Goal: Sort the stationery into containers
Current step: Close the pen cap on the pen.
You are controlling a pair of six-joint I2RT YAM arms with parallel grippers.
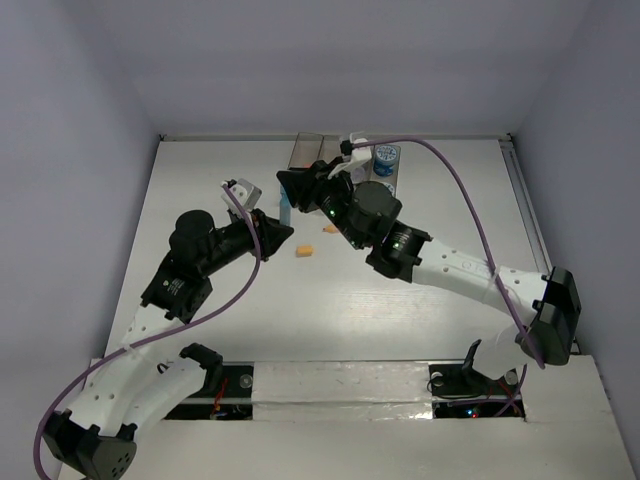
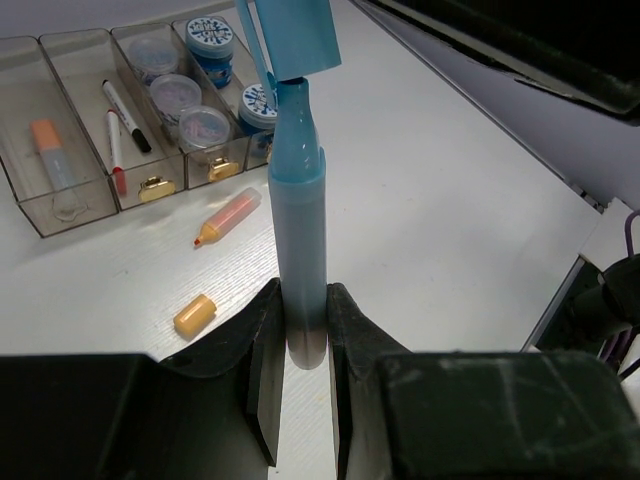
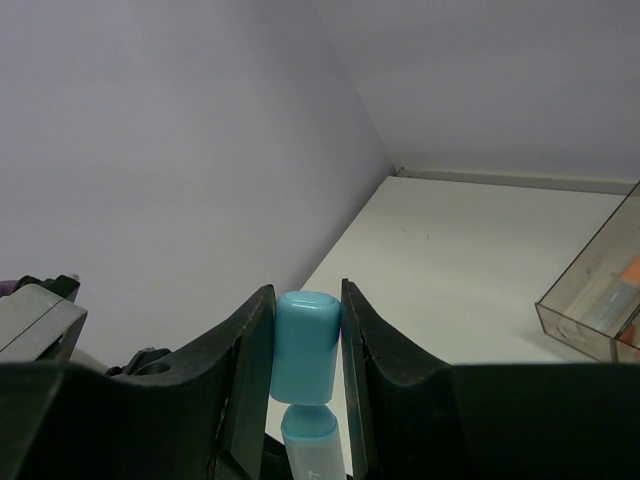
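Observation:
My left gripper (image 2: 299,305) is shut on the lower end of a blue marker (image 2: 297,220), which stands upright above the table. My right gripper (image 3: 305,320) is shut on the marker's blue cap (image 3: 305,345), right at the marker's tip. In the top view both grippers meet at the marker (image 1: 286,210) in mid-table. The containers (image 2: 78,208) lie at the back, holding an orange marker (image 2: 52,155), two pens (image 2: 125,115) and several round jars (image 2: 203,127). A loose orange marker (image 2: 228,216) and its orange cap (image 2: 194,315) lie on the table.
The white table is walled on three sides. The right arm's body (image 1: 395,240) reaches across in front of the containers (image 1: 310,148). A blue-patterned jar (image 1: 386,158) shows at the bins' right end. One bin corner (image 3: 590,300) shows in the right wrist view.

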